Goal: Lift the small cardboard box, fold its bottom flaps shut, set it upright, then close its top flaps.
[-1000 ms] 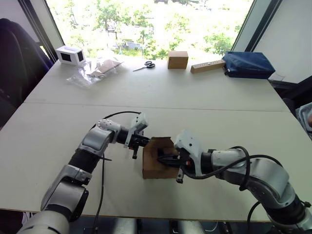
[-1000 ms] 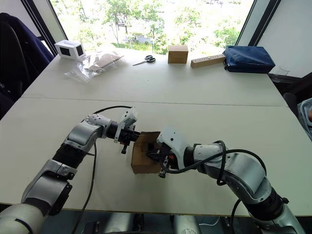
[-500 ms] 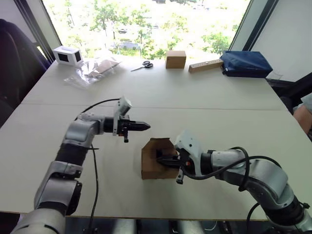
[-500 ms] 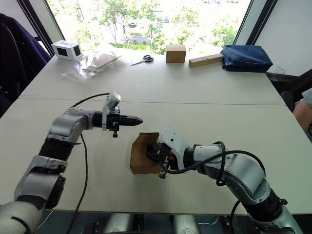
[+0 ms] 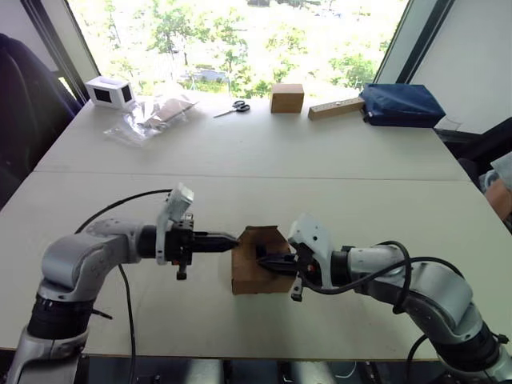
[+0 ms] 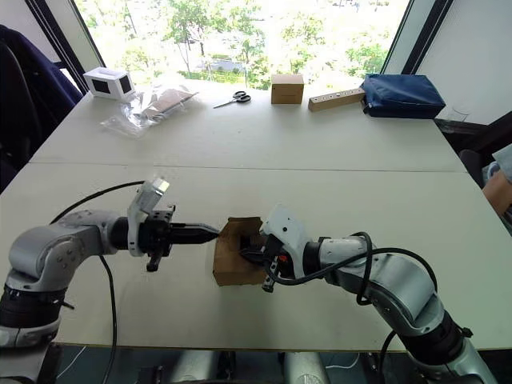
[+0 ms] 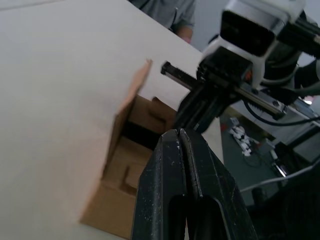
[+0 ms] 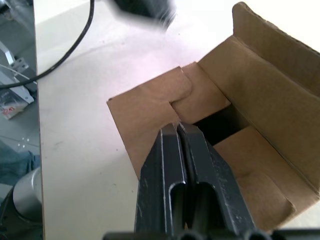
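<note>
Head eyes look down; wrist cameras near small cardboard box (image 8: 220,125).

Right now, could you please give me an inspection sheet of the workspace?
Surface: white table, seam across its middle.
Job's things: box near the front edge, flaps partly folded, a gap between them.
Clutter: white box, plastic bags, scissors, cardboard block, wooden bar, blue pouch along the far edge.
Hands: left hand shut, tip at the box; right hand shut, at the flaps.
Cables: black cable on the left arm.
Surroundings: window, trees outside.
</note>
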Controlling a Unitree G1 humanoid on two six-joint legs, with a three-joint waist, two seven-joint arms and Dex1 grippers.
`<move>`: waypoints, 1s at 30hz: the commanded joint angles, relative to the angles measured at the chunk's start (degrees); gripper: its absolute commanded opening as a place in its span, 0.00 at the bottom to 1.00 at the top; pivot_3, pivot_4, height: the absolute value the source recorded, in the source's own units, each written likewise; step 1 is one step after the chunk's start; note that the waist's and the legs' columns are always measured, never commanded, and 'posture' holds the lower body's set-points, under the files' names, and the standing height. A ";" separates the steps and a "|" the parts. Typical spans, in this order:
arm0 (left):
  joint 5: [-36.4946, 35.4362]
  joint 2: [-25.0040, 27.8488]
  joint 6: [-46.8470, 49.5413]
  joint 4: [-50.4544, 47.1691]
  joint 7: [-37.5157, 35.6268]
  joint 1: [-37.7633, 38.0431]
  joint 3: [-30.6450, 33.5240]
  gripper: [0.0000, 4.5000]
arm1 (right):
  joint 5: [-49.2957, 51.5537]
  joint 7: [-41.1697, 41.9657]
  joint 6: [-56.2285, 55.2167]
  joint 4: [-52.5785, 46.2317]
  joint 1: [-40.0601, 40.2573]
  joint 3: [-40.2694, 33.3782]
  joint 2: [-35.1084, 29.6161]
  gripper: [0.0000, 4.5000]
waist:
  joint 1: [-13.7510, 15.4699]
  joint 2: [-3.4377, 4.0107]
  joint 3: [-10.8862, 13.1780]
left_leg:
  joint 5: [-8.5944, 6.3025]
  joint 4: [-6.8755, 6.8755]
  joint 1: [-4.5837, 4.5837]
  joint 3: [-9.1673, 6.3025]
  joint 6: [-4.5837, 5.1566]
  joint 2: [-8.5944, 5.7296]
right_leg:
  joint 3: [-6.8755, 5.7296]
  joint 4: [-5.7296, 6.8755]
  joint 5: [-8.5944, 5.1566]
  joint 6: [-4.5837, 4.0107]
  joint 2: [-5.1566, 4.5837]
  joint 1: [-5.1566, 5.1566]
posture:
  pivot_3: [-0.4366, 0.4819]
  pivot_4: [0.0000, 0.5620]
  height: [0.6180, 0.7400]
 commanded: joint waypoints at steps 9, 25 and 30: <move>3.77 2.24 -7.25 -0.85 -0.18 2.16 -7.01 0.02 | -0.08 0.66 -0.27 -1.67 -0.97 -1.75 0.17 0.00 | 0.00 0.02 0.01 | 0.00 -0.03 -0.01 0.01 0.00 0.00 | 0.00 -0.01 -0.01 -0.01 0.01 -0.03 | 0.48 0.27 1.00; 4.40 0.61 -9.85 2.12 1.36 -0.03 -7.91 0.02 | 10.55 0.41 -0.09 10.24 -13.47 -14.68 2.79 0.00 | -0.10 0.03 0.02 | 0.00 -0.04 0.01 0.03 0.00 -0.02 | 0.00 -0.03 0.00 -0.01 -0.05 0.00 | 0.48 0.27 1.00; 4.17 0.45 -10.06 1.90 2.03 0.13 -7.35 0.02 | -2.25 3.75 -5.12 15.32 -14.84 -2.73 -1.47 0.00 | -0.14 0.04 0.02 | 0.00 -0.07 0.00 0.05 0.00 -0.07 | -0.01 -0.04 -0.01 -0.02 -0.09 -0.03 | 0.48 0.27 1.00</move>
